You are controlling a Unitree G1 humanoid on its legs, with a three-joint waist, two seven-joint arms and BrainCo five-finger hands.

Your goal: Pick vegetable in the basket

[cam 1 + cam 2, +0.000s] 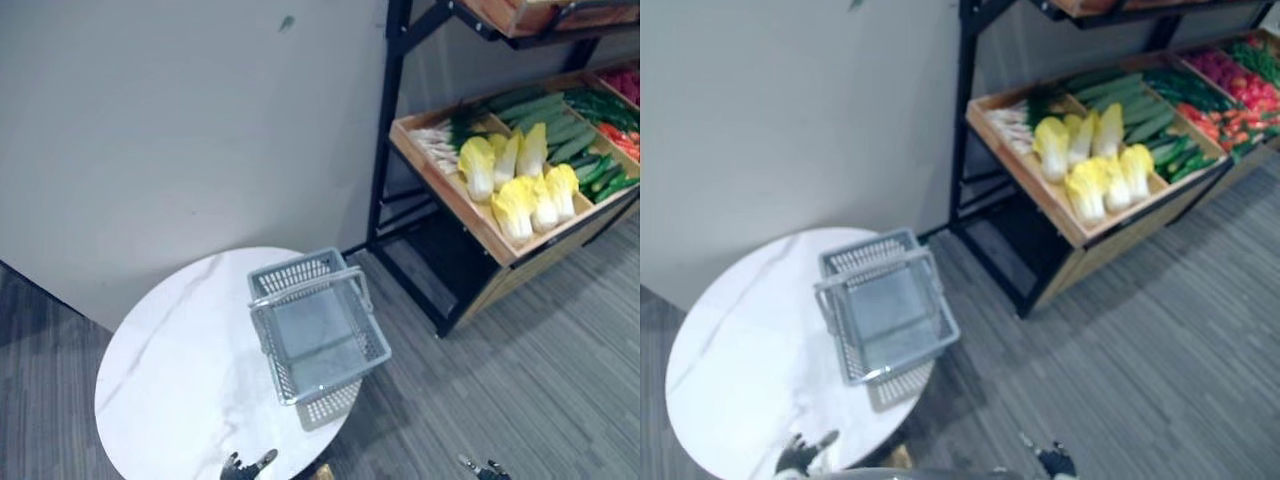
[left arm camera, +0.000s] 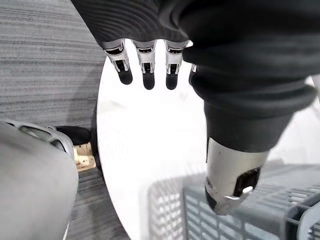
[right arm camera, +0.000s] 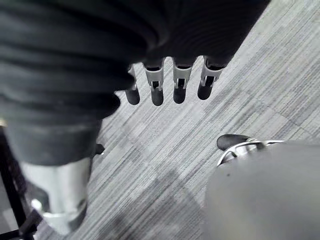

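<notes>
1. The left hand (image 1: 248, 464) sits at the near edge of the round white table (image 1: 170, 370), low and close to the robot.
2. In its wrist view the fingers (image 2: 148, 75) run out straight in a row with the thumb held apart. The hand is relaxed and grasps nothing.
3. Past those fingertips lies bare marble, and beyond it the grey mesh basket (image 1: 296, 272). The hand is near the basket but clearly apart from it.
4. The basket stands at the table's right edge, its long side running away from the robot.
5. The right hand (image 1: 486, 468) hangs off the table over the grey carpet (image 1: 540, 380), to the right of the basket.
6. Its fingers (image 3: 179, 85) are also straight and loose, with striped carpet showing beyond them. This hand holds nothing either.
7. The vegetables are well away from both hands, in a tilted wooden crate (image 1: 450, 197) on a black rack (image 1: 385, 130) off the table's far right side.
8. Yellow cabbages (image 1: 520, 180) are bunched at the crate's near end, with dark green cucumbers (image 1: 545, 110) lined up behind them.
9. Red produce sits at the crate's far right corner, possibly peppers, but it is too small to say.
10. An open stretch of carpet lies between the right hand and the crate.
</notes>
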